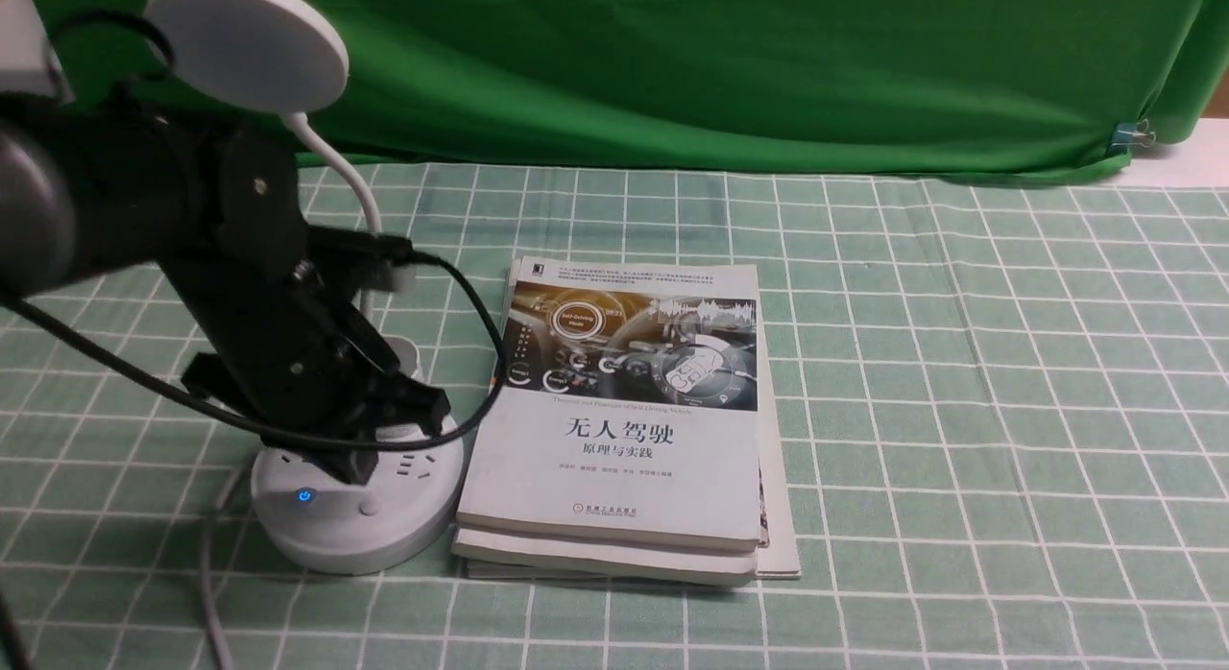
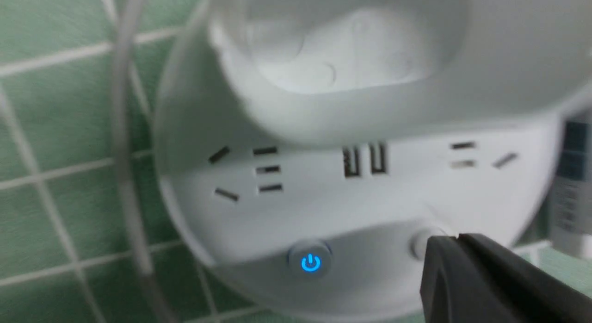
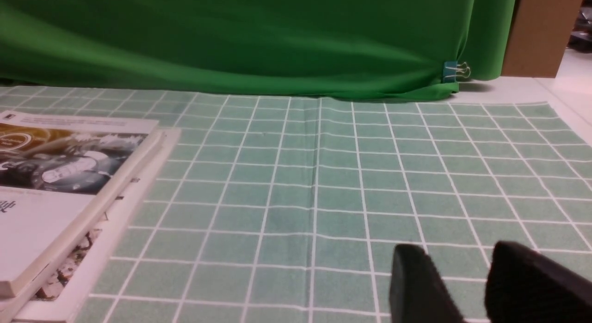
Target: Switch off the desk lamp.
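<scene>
Left wrist view puts the left pincer (image 2: 455, 242) closest. Its two black fingers look pressed together w/ only a seam between, so it works as one blunt poker, holding nothing. The tip covers one edge of the plain button (image 2: 418, 243); can't tell if it's touching, pic's blurred.

Front view: same pincer (image 1: 350, 470) angles down onto the round base of the desk lamp (image 1: 384, 526), which stands at approx 8 o'clock on the checked cloth (image 1: 960, 411). On the base top the plain button (image 1: 369, 507) is at 6 o'clock and the blue power button (image 1: 304, 495) at 7, lit. The disc head (image 1: 245, 41) shows only a plain white face, so can't tell if the lamp's shining.

My read: step in hand = the press. Probably the plain btn is the lamp's and the blue one the sockets' — not certain.

To do it well:
- Centre the tip on the btn first.
- Push straight down, short and light.
- No sideways drag, or the base may skid.
- Keep off the blue btn and the socket slots.

Books (image 1: 624, 411) lie just beside at 3 o'clock and the cord (image 1: 206, 574) trails off at 7 — neither in the way. Right pincer (image 3: 460, 256) is held nearly level, well above the cloth, fingers a little apart, empty.
</scene>
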You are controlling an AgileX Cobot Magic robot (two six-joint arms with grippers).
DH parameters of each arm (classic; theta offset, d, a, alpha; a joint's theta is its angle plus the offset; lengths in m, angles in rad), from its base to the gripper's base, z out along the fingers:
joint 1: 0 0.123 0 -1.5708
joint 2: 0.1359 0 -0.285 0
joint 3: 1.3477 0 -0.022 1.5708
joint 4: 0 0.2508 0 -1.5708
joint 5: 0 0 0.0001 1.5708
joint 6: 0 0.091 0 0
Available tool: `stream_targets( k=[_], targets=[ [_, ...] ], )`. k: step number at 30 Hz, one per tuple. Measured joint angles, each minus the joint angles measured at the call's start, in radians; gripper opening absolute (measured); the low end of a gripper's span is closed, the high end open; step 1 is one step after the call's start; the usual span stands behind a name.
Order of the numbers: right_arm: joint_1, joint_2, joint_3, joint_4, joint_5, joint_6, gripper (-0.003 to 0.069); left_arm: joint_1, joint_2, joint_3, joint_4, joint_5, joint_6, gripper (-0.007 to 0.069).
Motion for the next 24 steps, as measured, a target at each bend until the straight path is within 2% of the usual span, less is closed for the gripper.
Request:
stream_targets(
  k=[14,19,24],
  targets=[
    [0.000,0.000,0.000,0.000,0.000,0.000,0.0242,0.000,-0.067,0.030,-0.020,0.029,-0.002,0.0000],
    [0.000,0.000,0.000,0.000,0.000,0.000,0.0242,0.000,-0.270,0.180,-0.034,-0.048,-0.002,0.0000],
    [0.000,0.000,0.000,0.000,0.000,0.000,0.0242,0.000,-0.601,0.428,-0.067,-0.214,-0.002,0.0000]
  ],
)
